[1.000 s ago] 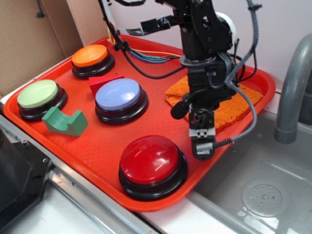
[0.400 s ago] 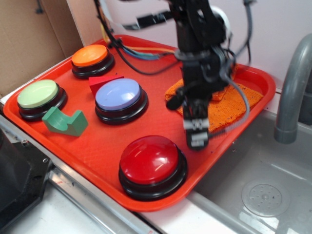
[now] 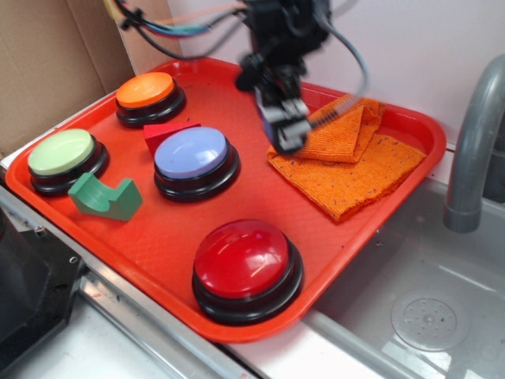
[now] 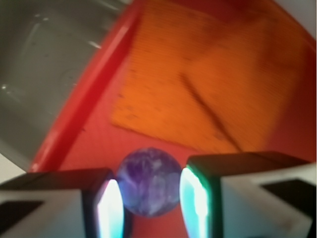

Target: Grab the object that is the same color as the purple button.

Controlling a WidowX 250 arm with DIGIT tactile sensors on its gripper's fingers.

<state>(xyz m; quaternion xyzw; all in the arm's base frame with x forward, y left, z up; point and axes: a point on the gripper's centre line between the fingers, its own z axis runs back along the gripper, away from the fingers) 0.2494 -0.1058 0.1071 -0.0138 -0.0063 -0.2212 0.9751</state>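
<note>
Ball (image 4: 148,182) dead centre between tool (image 3: 286,133) pads, touching both | tool narrow, clamped on it | round, no long axis | tool sits above orange cloth (image 3: 347,162) edge on red tray (image 3: 158,229), right of lavender button (image 3: 192,154) | grab looks made

We take this for a toy kitchen set up as a robot test bench. A grey sink basin (image 3: 426,308) with a round drain (image 3: 424,317) lies at the lower right, and a curved grey faucet (image 3: 472,150) rises beside it. An orange-red plastic tray (image 3: 170,237) sits on the counter, loaded with coloured push buttons. Bundled wires (image 3: 170,24) run overhead, and plain cardboard (image 3: 47,63) stands behind.
</note>
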